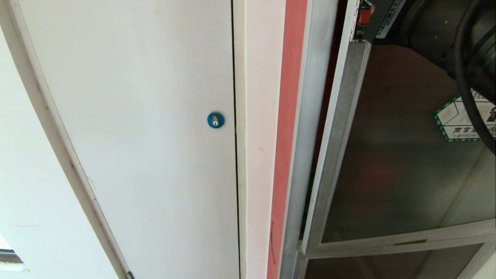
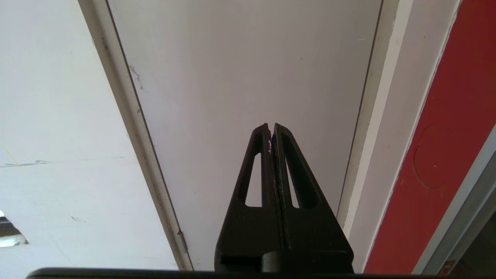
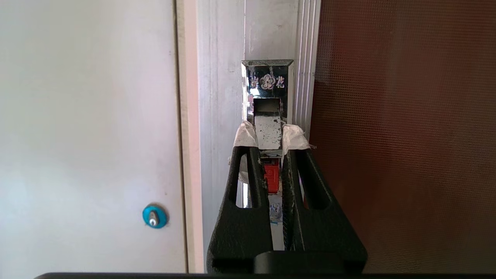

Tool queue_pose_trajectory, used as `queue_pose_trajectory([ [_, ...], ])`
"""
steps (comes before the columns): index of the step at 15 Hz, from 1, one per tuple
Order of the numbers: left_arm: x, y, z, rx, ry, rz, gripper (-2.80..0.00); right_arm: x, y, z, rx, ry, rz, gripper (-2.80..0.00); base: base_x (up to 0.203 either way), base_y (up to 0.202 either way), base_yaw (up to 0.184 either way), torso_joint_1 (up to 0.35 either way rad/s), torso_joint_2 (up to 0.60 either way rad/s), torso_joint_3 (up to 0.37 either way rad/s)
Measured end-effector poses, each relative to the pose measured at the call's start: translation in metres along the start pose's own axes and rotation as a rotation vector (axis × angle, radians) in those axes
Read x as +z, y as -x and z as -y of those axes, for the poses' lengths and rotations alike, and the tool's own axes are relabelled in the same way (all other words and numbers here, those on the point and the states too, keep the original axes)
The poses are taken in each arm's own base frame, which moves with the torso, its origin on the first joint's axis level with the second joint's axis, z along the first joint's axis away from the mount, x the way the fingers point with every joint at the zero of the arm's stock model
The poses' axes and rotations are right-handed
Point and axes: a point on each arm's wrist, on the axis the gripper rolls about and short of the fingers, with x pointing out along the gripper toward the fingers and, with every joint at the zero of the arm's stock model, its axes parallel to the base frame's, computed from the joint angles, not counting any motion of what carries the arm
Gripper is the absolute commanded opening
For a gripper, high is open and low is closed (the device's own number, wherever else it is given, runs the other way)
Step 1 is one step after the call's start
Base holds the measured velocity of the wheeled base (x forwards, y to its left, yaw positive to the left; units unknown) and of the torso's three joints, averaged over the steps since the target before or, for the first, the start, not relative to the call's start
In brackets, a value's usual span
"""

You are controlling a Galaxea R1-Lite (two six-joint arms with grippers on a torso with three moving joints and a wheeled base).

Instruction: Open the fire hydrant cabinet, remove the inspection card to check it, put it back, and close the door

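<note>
Right tool: clamped on the chrome latch handle, which runs lengthwise along the door frame.
Door: right half of head view, swung ajar from the fire hydrant cabinet.
Left tool: closed, empty, facing the white panel door.
Views: only the right wrist view shows the grip.
Inspection card: on the door's glass, at the right of the head view.
</note>
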Motion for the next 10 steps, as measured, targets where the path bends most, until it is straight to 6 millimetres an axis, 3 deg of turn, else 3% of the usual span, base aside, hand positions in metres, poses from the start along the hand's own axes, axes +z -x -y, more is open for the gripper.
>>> queue_pose_trajectory([
  [8, 0.0000, 0.0000, 0.0000, 0.000, 0.000, 0.000, -2.80, -0.0046, 0.0082, 0.0052, 0.007, 0.013, -0.017, -2.80, 0.000, 0.000, 0.000, 0.000, 0.00, 0.000],
  [9, 0.0000, 0.0000, 0.0000, 0.000, 0.000, 0.000, -2.80, -0.0047, 0.0080, 0.0052, 0.007, 0.014, -0.018, 0.00, 0.000, 0.000, 0.000, 0.000, 0.00, 0.000],
  [10, 0.0000, 0.0000, 0.0000, 0.000, 0.000, 0.000, -2.80, -0.0042, 0.0079, 0.0053, 0.003, 0.016, -0.018, 0.00, 0.000, 0.000, 0.000, 0.000, 0.00, 0.000],
])
